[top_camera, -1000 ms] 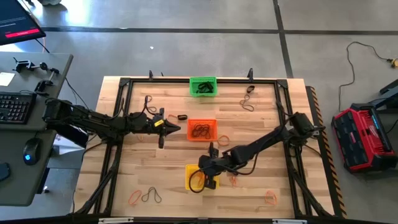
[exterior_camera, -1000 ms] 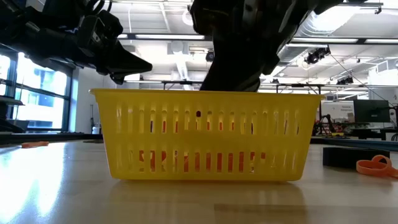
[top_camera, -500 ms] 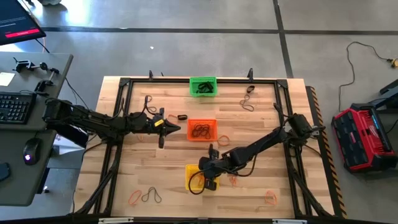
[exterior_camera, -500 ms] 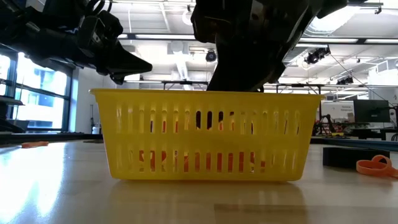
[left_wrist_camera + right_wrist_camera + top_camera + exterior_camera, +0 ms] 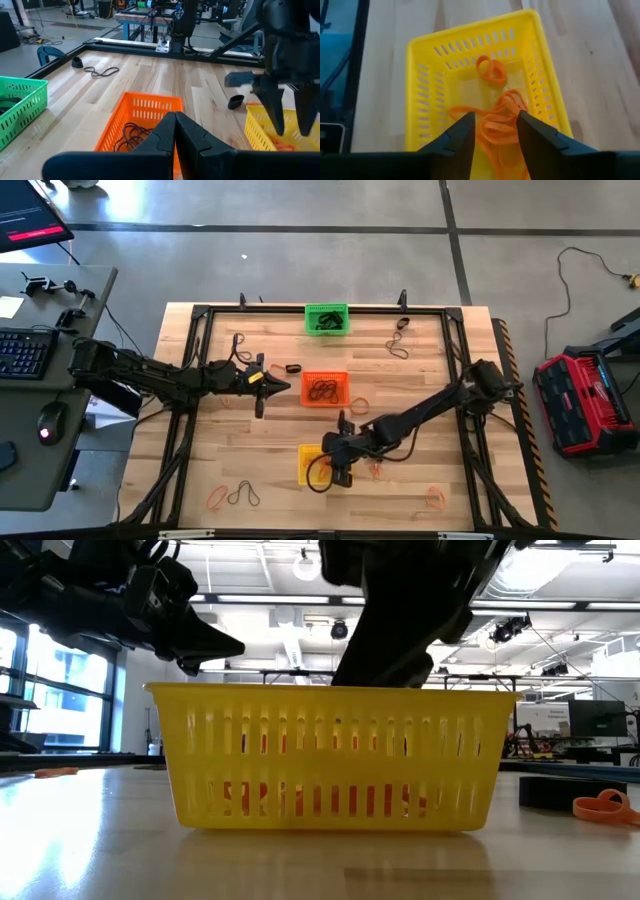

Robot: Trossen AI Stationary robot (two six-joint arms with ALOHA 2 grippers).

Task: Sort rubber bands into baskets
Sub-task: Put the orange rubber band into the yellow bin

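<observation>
My right gripper (image 5: 494, 139) hangs open over the yellow basket (image 5: 425, 90), fingers pointing down. Several orange rubber bands (image 5: 497, 117) lie in a heap on the basket's floor below it, and nothing is between the fingers. In the high view this gripper (image 5: 337, 467) covers the right part of the yellow basket (image 5: 308, 463). My left gripper (image 5: 278, 385) is shut and holds nothing. It hovers just left of the orange basket (image 5: 324, 388), which holds thin dark bands (image 5: 131, 135). The green basket (image 5: 327, 318), at the table's far edge, holds dark bands too.
Loose bands lie on the wood: orange ones (image 5: 216, 498) (image 5: 435, 498) (image 5: 358, 402), thin dark ones (image 5: 246, 496) (image 5: 398, 346) and a short thick black one (image 5: 293, 368). A black frame (image 5: 300, 310) runs around the table. A desk with a keyboard (image 5: 22, 352) stands to the left.
My right gripper has opened with its fingers inside the top of the yellow basket. It has then risen a little, so less of it shows through the basket's slots. The left arm has kept still.
</observation>
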